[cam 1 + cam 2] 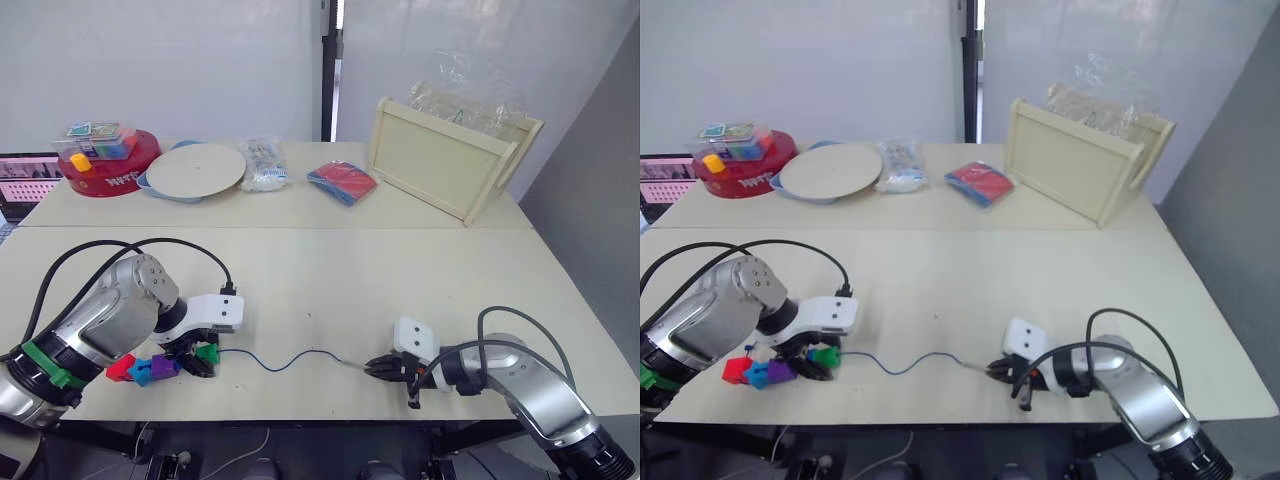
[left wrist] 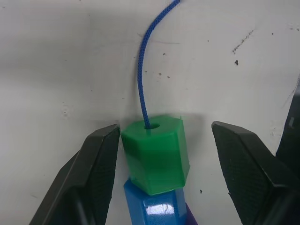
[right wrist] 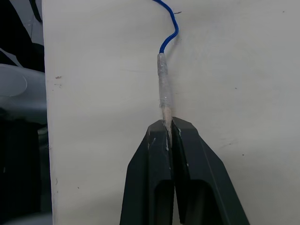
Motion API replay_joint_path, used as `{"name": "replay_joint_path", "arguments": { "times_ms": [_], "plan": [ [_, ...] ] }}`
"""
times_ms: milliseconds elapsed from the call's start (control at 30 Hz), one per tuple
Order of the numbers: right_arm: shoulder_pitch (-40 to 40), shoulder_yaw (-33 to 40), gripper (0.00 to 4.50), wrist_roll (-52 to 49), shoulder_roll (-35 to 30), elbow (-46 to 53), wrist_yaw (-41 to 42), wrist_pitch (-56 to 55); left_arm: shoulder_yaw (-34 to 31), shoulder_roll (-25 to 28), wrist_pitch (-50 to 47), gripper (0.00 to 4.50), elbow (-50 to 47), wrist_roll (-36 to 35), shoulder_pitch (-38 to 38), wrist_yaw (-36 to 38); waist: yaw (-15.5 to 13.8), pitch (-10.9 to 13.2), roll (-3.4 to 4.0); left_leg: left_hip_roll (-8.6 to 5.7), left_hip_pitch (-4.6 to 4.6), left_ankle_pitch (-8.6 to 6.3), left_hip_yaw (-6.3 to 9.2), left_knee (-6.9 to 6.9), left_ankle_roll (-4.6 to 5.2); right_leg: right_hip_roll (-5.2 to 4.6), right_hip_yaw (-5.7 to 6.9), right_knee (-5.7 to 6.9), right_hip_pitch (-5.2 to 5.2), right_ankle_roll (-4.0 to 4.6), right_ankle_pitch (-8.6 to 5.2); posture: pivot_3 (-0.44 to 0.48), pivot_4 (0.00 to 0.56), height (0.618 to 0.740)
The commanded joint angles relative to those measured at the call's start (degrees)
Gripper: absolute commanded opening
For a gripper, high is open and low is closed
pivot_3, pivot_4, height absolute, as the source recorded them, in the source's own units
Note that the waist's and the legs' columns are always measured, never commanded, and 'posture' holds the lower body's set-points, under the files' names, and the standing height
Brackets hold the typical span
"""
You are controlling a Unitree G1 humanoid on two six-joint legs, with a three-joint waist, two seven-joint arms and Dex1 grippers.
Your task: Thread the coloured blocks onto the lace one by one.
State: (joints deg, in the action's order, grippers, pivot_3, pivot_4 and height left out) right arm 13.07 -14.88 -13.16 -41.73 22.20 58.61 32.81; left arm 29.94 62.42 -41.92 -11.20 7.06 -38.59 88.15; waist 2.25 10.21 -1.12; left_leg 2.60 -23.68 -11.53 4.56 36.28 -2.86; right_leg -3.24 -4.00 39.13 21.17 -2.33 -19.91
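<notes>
The dark-blue lace (image 1: 290, 360) lies in a wave along the table's front, between my two grippers. Its left end runs into the hole of a green block (image 2: 156, 157), which heads a row with a blue block (image 2: 152, 208), a purple block (image 1: 163, 367) and a red block (image 1: 120, 368) behind it. My left gripper (image 1: 200, 358) is open around the green block, one finger (image 2: 101, 164) touching its side and the other standing apart. My right gripper (image 3: 168, 124) is shut on the lace's stiff pale tip (image 3: 164, 91), low over the table at the front right.
On the back table stand a red round tub (image 1: 110, 165) with toys on top, a pale plate (image 1: 195, 170), a small clear bag (image 1: 262, 163), a red-blue packet (image 1: 342, 181) and a wooden tray (image 1: 450, 160) on its side. The table's front edge is close to both grippers.
</notes>
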Motion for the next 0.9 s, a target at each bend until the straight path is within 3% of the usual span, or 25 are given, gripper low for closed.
{"name": "replay_joint_path", "arguments": {
  "times_ms": [33, 100, 700, 900],
  "plan": [
    [-0.73, 2.4, 0.0, -0.72, -1.9, 2.07, -0.26, 0.07, 1.77, 0.3, 1.93, 1.82, 0.25, 1.14, 2.2, 0.62, 0.0, 0.0, 0.0, -0.01, 0.01, 0.0, 0.0, 0.0, 0.0, -0.02, 0.0, 0.0, -0.01, 0.0, 0.0, 0.0, 0.15, 0.74],
    [-0.76, 3.74, 0.0, -1.07, -2.55, 1.58, -0.69, 0.07, 1.54, 0.74, 2.27, 1.3, -0.13, 1.15, 2.8, 1.24, 0.06, -0.02, 0.03, -0.01, 0.04, 0.0, -0.01, 0.0, 0.01, -0.02, -0.01, 0.01, -0.02, 0.0, 0.0, 0.0, 0.15, 0.74],
    [-0.67, 10.72, 0.0, 0.87, -8.74, -9.69, -1.09, -5.86, 0.18, 1.16, 4.82, 1.29, 0.31, 3.15, 4.79, 1.38, 0.48, -0.06, 0.1, 0.01, 0.21, -0.02, -0.05, -0.03, 0.04, 0.02, -0.11, 0.07, -0.07, 0.0, 0.0, 0.0, 0.15, 0.74],
    [-1.75, 11.26, 0.0, 0.33, -10.03, -9.46, -0.6, -6.35, -0.35, 1.27, 4.8, 1.29, -0.16, 3.07, 5.7, 1.23, 0.52, -0.07, 0.12, 0.01, 0.22, -0.03, -0.06, -0.03, 0.05, 0.02, -0.11, 0.07, -0.08, 0.0, 0.0, 0.0, 0.15, 0.74]
  ]
}}
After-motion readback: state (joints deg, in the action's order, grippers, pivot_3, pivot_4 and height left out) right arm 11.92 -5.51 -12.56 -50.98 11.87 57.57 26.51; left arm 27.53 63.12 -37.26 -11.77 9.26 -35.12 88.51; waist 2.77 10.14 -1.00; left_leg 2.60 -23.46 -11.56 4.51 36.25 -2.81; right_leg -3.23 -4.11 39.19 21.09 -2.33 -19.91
